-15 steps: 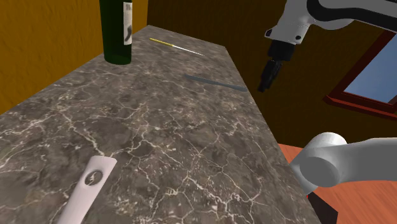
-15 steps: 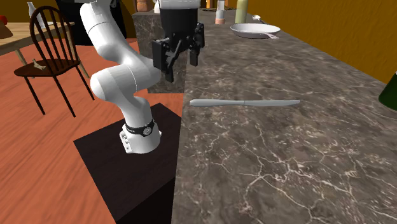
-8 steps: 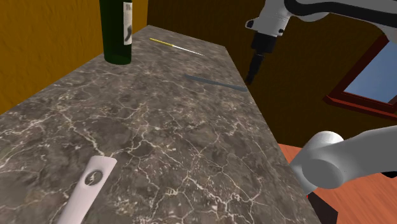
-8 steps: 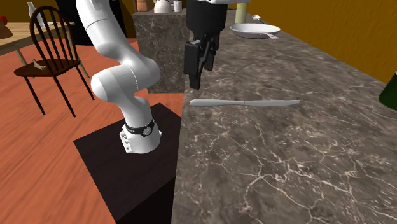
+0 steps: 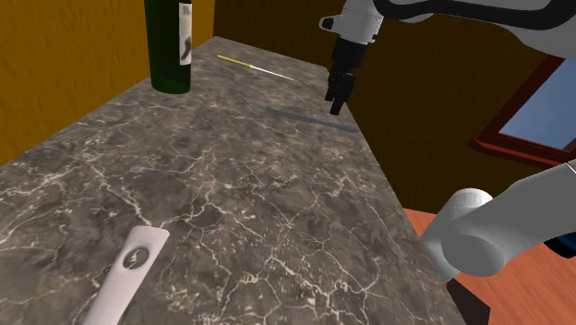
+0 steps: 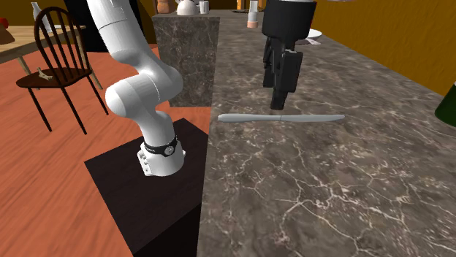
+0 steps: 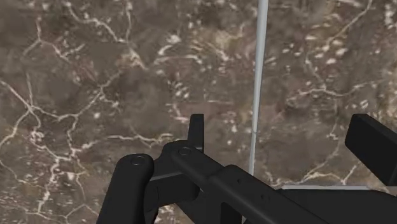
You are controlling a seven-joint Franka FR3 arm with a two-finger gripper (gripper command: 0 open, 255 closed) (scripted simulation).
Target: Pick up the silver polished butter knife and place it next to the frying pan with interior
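Claw [image 7: 283, 130]: in the wrist view you have the two black fingers [image 7: 196, 127] standing apart, with nothing clasped between them. The butter knife [image 7: 257, 76] runs as a thin pale-grey strip through the gap, closer to one finger than to the other and touching neither.

Second exterior view: the claw [image 6: 278, 102] points straight down, its tip just above the knife [image 6: 314, 117], roughly over the knife's mid-length. Contact with the knife cannot be told here.

Shoulder view: the claw [image 5: 335, 100] hangs over roughly the middle of the knife [image 5: 300, 116].

Knife position: flat on the dark marble counter [image 5: 240, 194]. One end is at the edge on the arm's side, and it lies crosswise to that edge.

Frying pan [image 6: 314, 34]: pale, farther along the same counter, partly hidden behind the claw in the second exterior view. It is well apart from the knife.

Arm [image 6: 139, 80]: white, rising from the black stand [image 6: 146, 197] beside the counter.

Other items on the counter:
- A dark green bottle [image 5: 168, 46] stands upright near the far corner.
- A thin yellow-handled tool [image 5: 242, 63] lies just beyond the bottle.
- A flat white tool [image 5: 129, 272] with a slot in it lies near the shoulder view's lower left.

A wooden chair [image 6: 58, 58] stands on the reddish floor in the second exterior view's upper left.
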